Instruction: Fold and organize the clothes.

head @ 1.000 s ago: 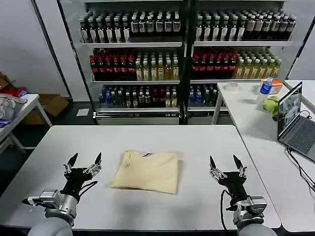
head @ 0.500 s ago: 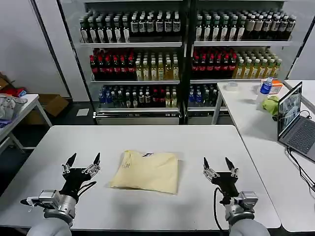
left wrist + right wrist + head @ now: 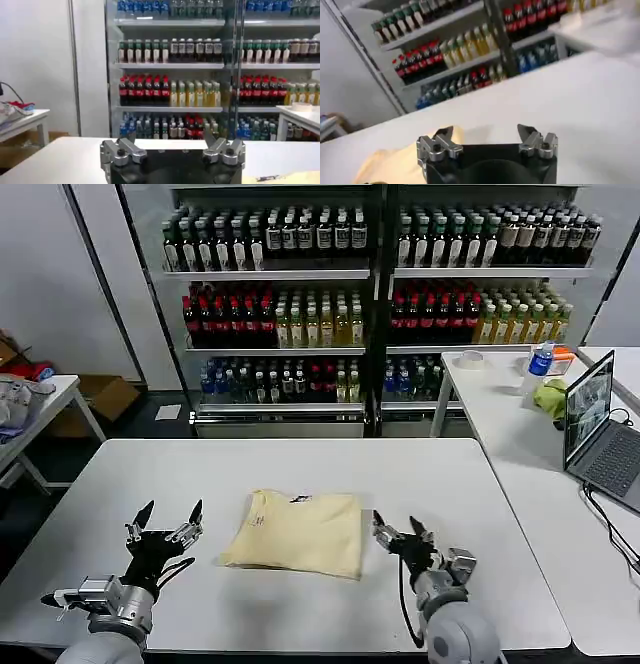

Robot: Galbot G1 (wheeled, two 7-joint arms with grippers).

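1. The T-shirt (image 3: 296,532) lies folded into a rough rectangle on the white table (image 3: 300,469), a little toward the robot's edge and between the two arms; it is pale cream-yellow, with a small dark label (image 3: 298,500) at the neckline on its far edge; in the right wrist view its fabric (image 3: 385,162) shows beside that gripper's body.
2. The right gripper (image 3: 397,535) is low over the table, just beside the shirt's right edge (whether it touches the fabric I cannot tell); its fingers stand spread apart, holding nothing, which the right wrist view (image 3: 486,137) shows as well.
3. The left gripper (image 3: 168,520) hovers over bare table to the left of the shirt, clearly apart from it; its dark pointed fingers are splayed wide and empty; the left wrist view (image 3: 172,150) shows the same spread.
4. Behind the table stands a glass-fronted cooler (image 3: 375,304) with shelves of bottles; dark ones on top, red and yellow-capped ones below, blue ones lowest.
5. To the right, on a second white table (image 3: 500,399), sit an open laptop (image 3: 600,429), a bright yellow-green bundle (image 3: 550,397) and a blue-labelled bottle (image 3: 540,364).
6. At the far left a smaller table carries a grey-white cloth pile (image 3: 18,399); a cardboard box (image 3: 105,396) rests on the floor near it.
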